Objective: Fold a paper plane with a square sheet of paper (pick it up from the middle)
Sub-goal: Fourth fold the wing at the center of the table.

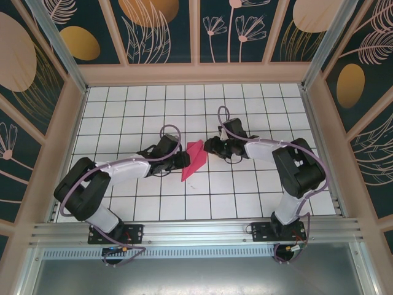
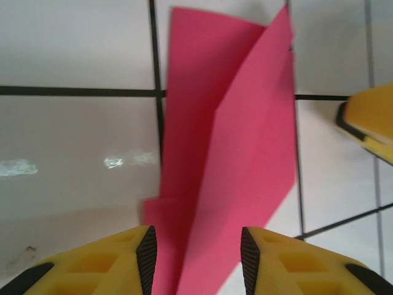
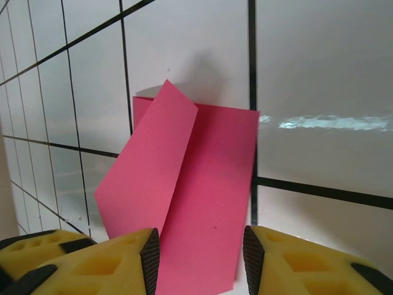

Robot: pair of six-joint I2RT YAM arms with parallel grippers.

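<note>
Half-folded paper plane [image 1: 195,158] lies on the desk [image 1: 245,190] between the left end effector [image 2: 198,255] and right end effector [image 3: 198,255] — both parted, straddling its ends; best pinch squarely on the crease — low, evenly.

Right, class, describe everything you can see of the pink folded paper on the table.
The paper plane is thin, plain magenta-pink paper, unmarked, folded into a narrow dart, wide at the far end and tapering to a point toward the arms' bases. Overlapping flaps meet along a centre crease. It lies on the white tiled table, between the open fingers of the left end effector and the right end effector.
</note>
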